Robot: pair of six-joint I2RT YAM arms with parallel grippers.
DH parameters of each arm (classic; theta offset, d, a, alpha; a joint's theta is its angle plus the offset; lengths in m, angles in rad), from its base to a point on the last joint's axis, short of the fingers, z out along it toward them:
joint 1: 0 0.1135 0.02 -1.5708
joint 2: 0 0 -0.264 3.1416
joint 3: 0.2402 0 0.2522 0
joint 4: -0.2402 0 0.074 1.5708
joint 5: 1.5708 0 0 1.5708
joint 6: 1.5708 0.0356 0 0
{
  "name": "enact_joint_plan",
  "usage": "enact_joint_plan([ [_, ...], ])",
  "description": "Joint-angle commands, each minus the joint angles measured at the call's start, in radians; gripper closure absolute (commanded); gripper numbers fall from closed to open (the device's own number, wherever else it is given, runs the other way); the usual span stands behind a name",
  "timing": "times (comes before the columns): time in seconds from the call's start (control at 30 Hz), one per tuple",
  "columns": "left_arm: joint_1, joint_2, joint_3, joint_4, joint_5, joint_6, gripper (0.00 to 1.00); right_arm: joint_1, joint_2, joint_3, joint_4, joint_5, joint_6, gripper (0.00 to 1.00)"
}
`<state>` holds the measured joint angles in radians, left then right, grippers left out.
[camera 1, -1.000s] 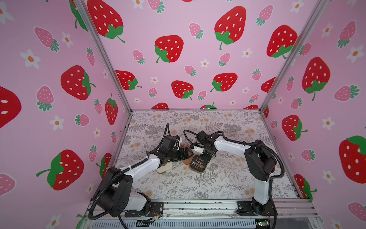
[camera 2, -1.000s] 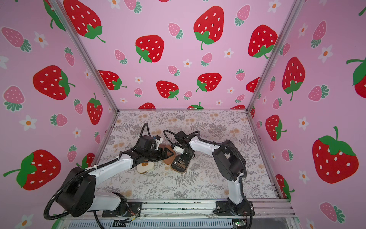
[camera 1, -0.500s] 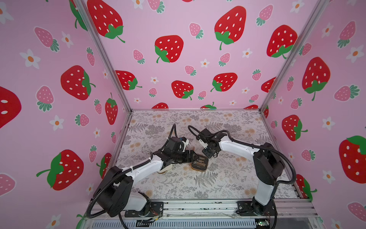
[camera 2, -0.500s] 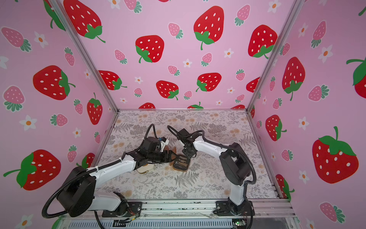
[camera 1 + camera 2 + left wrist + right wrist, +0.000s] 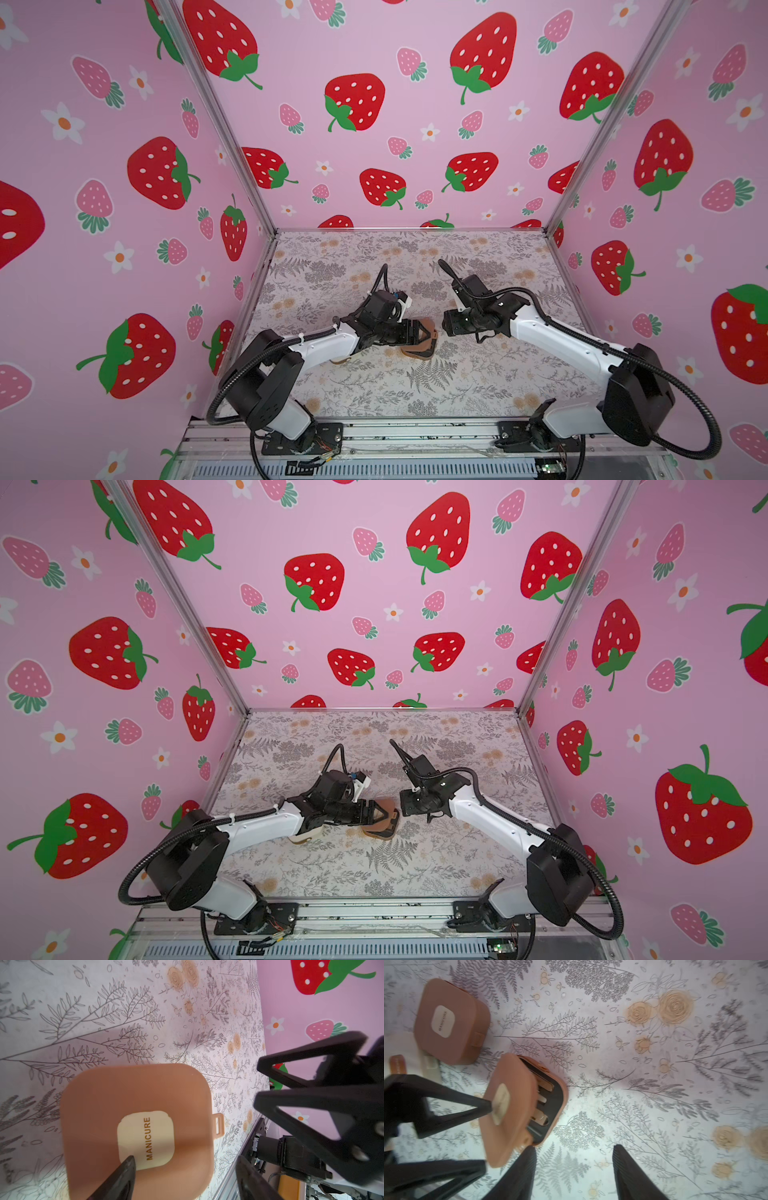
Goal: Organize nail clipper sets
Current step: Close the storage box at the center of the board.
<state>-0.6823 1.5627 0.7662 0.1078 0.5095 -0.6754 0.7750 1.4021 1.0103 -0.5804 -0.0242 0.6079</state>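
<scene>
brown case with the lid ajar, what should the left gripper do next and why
Probably press the lid the rest of the way down with the left gripper. Its fingertip rests on the badge, the lid stands ajar over tools seated in their slots, and the right gripper is open, holding nothing.
</scene>
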Motion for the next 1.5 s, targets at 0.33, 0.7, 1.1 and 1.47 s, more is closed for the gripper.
enact_joint_plan([
  [0.33,-0.007,0.083,0.150,-0.237,-0.150,0.016,0.29,0.006,0.185,0.016,0.133,-0.123,0.104,0.64],
  [0.7,-0.006,0.085,0.260,-0.499,-0.320,0.077,0.28,0.013,0.312,0.011,0.155,-0.128,0.101,0.79],
  [1.1,-0.007,0.190,0.278,-0.548,-0.323,0.080,0.28,0.014,0.411,0.035,0.184,-0.152,0.056,0.83],
  [1.47,-0.006,0.230,0.269,-0.558,-0.309,0.063,0.36,0.015,0.327,0.054,0.104,-0.117,0.013,0.69],
])
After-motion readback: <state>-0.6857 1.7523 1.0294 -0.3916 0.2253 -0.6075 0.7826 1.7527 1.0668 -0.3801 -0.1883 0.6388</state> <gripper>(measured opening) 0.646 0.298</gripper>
